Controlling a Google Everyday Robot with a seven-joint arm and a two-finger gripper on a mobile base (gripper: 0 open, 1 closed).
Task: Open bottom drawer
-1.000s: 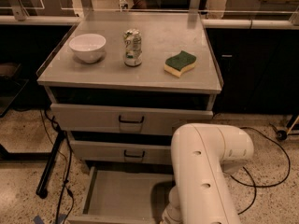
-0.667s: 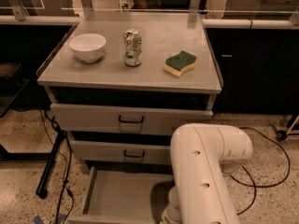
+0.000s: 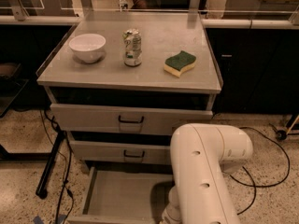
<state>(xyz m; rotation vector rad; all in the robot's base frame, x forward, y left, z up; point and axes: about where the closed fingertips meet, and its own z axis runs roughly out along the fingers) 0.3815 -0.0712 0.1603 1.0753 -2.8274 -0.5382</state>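
A: Where is the bottom drawer found?

B: The bottom drawer is seen at the foot of the cabinet, drawn well out toward the camera. Its plain grey tray is exposed below the middle drawer. Its front and handle are cut off by the lower edge of the view.

A: And the end effector?

B: It is not shown. It is judged to lie below the frame, at the end of the white arm, which is bent down over the right side of the open tray. Whether it is spread or pressed together cannot be told.

A: Why is the arm held so low?

B: A low reach is presumably needed for the lowest handle, and the elbow is kept above the tray so that the drawer's path is not blocked.

A: Is anything else disturbed?

B: Nothing is. On the tabletop a white bowl, a can and a sponge are set apart from one another. Neither the top drawer nor the middle one is drawn out as the bottom one is. The task is judged all but done.
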